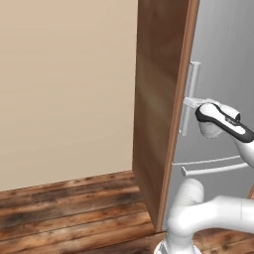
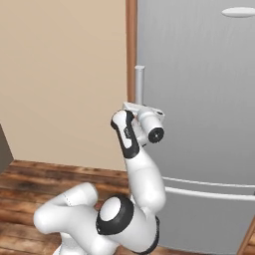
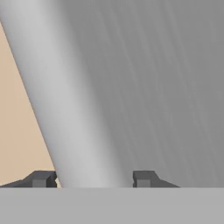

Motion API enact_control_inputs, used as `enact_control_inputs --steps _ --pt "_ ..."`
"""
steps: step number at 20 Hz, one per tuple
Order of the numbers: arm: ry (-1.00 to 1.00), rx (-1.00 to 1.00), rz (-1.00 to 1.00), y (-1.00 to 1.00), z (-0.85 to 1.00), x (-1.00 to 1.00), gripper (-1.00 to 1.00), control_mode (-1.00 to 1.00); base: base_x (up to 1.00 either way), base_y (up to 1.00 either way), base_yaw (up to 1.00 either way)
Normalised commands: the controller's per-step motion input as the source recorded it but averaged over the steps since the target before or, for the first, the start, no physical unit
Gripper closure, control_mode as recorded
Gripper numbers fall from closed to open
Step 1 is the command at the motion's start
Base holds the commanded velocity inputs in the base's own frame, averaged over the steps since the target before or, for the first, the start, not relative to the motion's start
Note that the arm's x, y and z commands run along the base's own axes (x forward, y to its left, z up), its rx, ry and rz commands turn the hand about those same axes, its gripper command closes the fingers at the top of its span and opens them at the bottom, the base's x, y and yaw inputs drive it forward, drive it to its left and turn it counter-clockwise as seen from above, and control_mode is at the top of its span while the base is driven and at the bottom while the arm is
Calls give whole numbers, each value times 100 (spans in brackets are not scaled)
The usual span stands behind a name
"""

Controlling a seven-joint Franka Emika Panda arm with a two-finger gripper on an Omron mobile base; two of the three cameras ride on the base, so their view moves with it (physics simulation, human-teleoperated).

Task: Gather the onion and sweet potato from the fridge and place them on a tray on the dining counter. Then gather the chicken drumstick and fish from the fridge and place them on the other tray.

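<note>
At the right of the left base view, the fridge (image 1: 223, 59) stands shut, its brushed-silver door running off the top and right edges, with a wood-brown frame panel (image 1: 158, 109) along its left side. The vertical grey bar handle (image 1: 189, 96) sits near the door's left edge; both its ends show, and the end effector (image 1: 191, 102) reaches in from the right at mid-height.

In the right base view the handle (image 2: 139, 82) rises above the end effector (image 2: 130, 106) at the picture's middle, and the arm covers the rest of the bar. A horizontal seam (image 2: 214, 191) crosses the door low in the frame.

In the hand view the handle (image 3: 74, 109) slants from upper left to bottom centre, blurred and very near. The two dark fingertips (image 3: 41, 178) stand one on each side of it at the bottom edge, spread wider than the bar. A thin gap shows at the left tip; whether the right one touches is hard to make out.

The fridge interior is hidden behind the closed door. A beige wall (image 1: 64, 84) and plank floor (image 1: 74, 208) fill the left.
</note>
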Motion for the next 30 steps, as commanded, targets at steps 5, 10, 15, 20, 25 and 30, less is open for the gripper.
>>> enact_control_inputs --steps 5,10,15,20,25,30 --pt "0 4 5 -34 71 0 100 -100 0 0 0" --pt "3 0 0 -38 63 0 100 -100 0 0 0" --pt "0 0 0 -74 48 -28 100 -100 0 0 0" --pt "0 0 0 -80 25 -66 100 -100 0 0 0" --pt "1 -1 0 -84 16 -70 100 -100 0 0 0" --pt "8 -13 -10 -99 9 -61 100 -100 0 0 0"
